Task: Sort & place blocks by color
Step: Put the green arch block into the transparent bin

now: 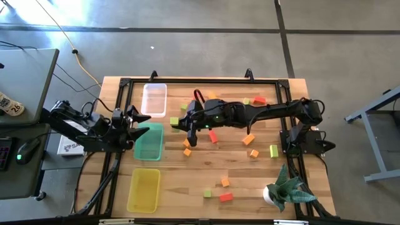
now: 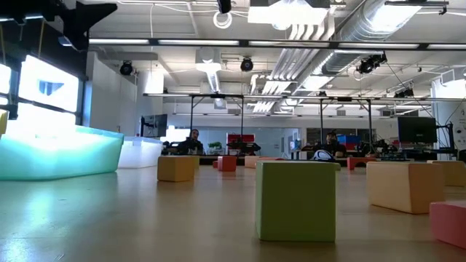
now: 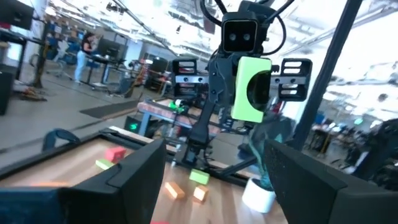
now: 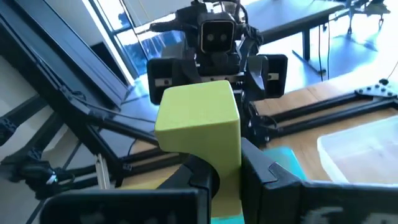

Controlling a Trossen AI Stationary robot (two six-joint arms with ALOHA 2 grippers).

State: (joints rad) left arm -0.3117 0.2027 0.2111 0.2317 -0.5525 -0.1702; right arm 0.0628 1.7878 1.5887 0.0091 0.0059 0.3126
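No text, label, brand, number or sign is legible in any view.

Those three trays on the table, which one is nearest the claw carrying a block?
The green tray, the middle one of the row. The right claw holds a yellow-green block just beside it; the clear tray and yellow tray lie farther off.

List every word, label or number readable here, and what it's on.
None reads clearly.
White box, left in the high view: dark lettering, too small to read.
Card, far left in the high view: marks too blurred.
Yellow-green block in the right claw: blank faces.
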